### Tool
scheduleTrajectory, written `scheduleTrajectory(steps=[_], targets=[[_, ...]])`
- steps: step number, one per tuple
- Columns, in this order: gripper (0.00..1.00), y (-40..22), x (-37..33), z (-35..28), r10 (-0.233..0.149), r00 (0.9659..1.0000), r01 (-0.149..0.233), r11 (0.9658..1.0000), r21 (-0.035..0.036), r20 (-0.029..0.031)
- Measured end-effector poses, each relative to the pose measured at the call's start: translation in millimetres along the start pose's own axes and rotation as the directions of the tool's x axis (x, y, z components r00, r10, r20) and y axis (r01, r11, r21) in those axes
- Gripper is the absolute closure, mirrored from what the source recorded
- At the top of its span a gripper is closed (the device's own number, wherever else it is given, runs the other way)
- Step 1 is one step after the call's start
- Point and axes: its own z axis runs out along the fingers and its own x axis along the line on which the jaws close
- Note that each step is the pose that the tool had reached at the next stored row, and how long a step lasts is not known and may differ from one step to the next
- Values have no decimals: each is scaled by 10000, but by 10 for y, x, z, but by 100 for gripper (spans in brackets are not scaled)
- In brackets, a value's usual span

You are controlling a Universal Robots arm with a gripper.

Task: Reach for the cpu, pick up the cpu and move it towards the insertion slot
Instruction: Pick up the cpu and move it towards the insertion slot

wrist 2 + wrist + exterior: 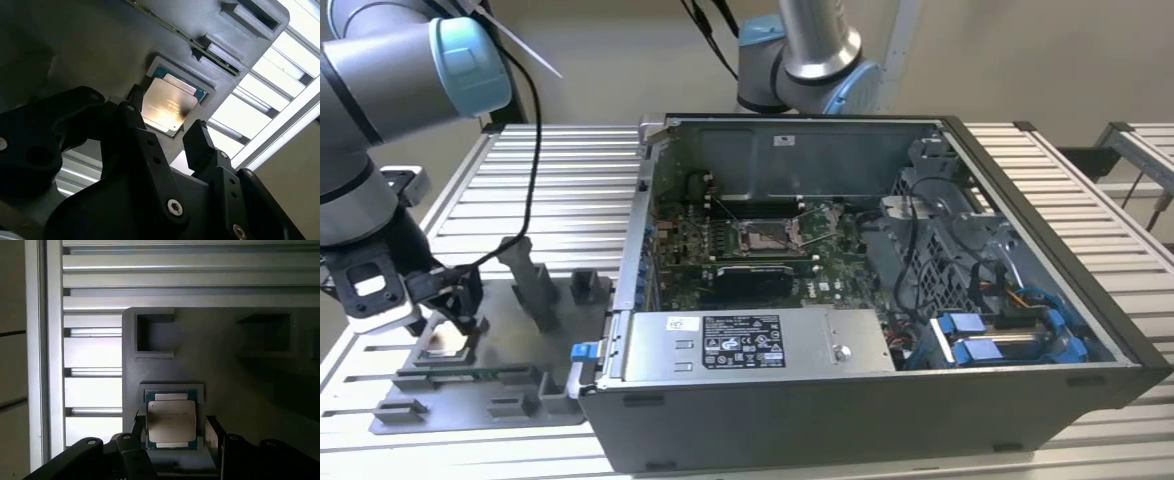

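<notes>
In the exterior view we look down from high up and well back over the open computer case [881, 400] and the grey tray [494, 400] at the exterior view's left. In both wrist views we sit close above that tray, looking past the gripper [175, 426] [165, 115] at the chip [171, 421] [167, 105].

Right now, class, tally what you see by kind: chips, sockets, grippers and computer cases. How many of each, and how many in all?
chip: 1
socket: 1
gripper: 1
computer case: 1
Total: 4
</notes>
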Motion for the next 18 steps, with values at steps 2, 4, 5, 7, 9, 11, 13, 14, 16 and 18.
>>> scheduleTrajectory(steps=[2, 4, 5, 7, 9, 11, 13, 14, 16, 18], targets=[[0, 2, 0, 19, 52, 10000, -52, 10000, -1, 3], [0, 7, 1, 39, 106, 9999, -106, 9999, 0, 4], [0, 8, 1, 49, 129, 9999, -129, 9999, 0, 5], [0, 9, 1, 69, 168, 9999, -168, 9999, 0, 6], [0, 9, 2, 86, 205, 9998, -205, 9998, 0, 7], [0, 9, 4, 101, 241, 9997, -241, 9997, 0, 10], [0, 9, 5, 116, 277, 9996, -277, 9996, 0, 11], [0, 9, 5, 124, 291, 9996, -291, 9996, 0, 11], [0, 9, 6, 139, 312, 9995, -312, 9995, 1, 12], [0, 8, 8, 152, 319, 9995, -319, 9995, 1, 11]])
